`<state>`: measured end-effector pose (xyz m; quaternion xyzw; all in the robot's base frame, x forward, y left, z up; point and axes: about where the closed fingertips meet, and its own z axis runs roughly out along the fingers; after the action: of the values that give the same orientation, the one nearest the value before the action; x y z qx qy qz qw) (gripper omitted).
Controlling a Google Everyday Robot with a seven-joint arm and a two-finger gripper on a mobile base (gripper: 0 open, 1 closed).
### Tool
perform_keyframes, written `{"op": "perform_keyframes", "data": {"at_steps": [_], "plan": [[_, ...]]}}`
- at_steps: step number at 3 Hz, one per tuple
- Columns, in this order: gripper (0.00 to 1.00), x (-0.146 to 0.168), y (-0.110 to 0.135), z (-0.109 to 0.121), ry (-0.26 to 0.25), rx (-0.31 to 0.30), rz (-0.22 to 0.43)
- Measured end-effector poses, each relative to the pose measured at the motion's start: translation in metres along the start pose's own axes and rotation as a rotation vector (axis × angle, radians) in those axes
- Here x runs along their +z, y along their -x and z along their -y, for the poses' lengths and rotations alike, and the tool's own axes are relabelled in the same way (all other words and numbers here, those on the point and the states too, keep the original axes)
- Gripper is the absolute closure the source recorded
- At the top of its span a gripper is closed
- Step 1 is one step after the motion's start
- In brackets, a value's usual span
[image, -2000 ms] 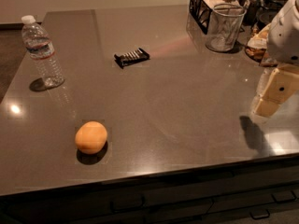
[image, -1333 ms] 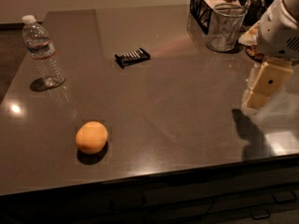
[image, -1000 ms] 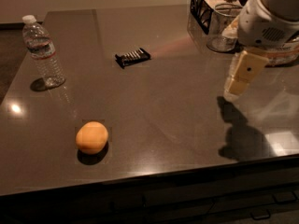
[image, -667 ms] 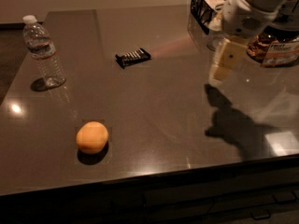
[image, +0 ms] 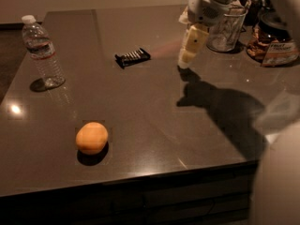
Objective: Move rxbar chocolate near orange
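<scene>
Since the small, flat, black wrapped rxbar chocolate point(image: 132, 57) with pale stripes across its top is seen lying on the dark, glossy table point(image: 154, 125), untouched and well apart from the round, matte orange point(image: 92, 138), the task is judged to be at its reaching step, with nothing yet grasped. The orange, which sits near the table's front edge, is taken as the mark. In the camera view the bar is found well behind it and somewhat to the right. A clear plastic water bottle point(image: 43, 50) with a white cap stands upright behind it and to the left. The pale, cream-coloured gripper point(image: 184, 59) is held above the table, farther right of the orange than the bar is and at about the bar's depth. A clear glass tumbler point(image: 225, 32) stands farther right and back again. The gripper is spread wide, and nothing is seen to be carried by it. For the next move, the gripper would need to be brought across over the bar, lined up across its short width and lowered almost to the table, since the bar is thin. Once gripped, the bar would have to be carried toward the orange and set down just beside it without a knock, as the round fruit is likely to roll.
</scene>
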<state>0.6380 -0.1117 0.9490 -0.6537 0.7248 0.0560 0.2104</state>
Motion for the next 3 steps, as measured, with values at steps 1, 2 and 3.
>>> {"op": "perform_keyframes", "data": {"at_steps": [1, 2, 3], "plan": [[0.00, 0.033, 0.029, 0.026, 0.022, -0.008, 0.049], [0.00, 0.062, 0.054, 0.040, 0.036, -0.014, 0.080], [0.00, 0.088, 0.071, 0.050, 0.048, -0.003, 0.088]]}}
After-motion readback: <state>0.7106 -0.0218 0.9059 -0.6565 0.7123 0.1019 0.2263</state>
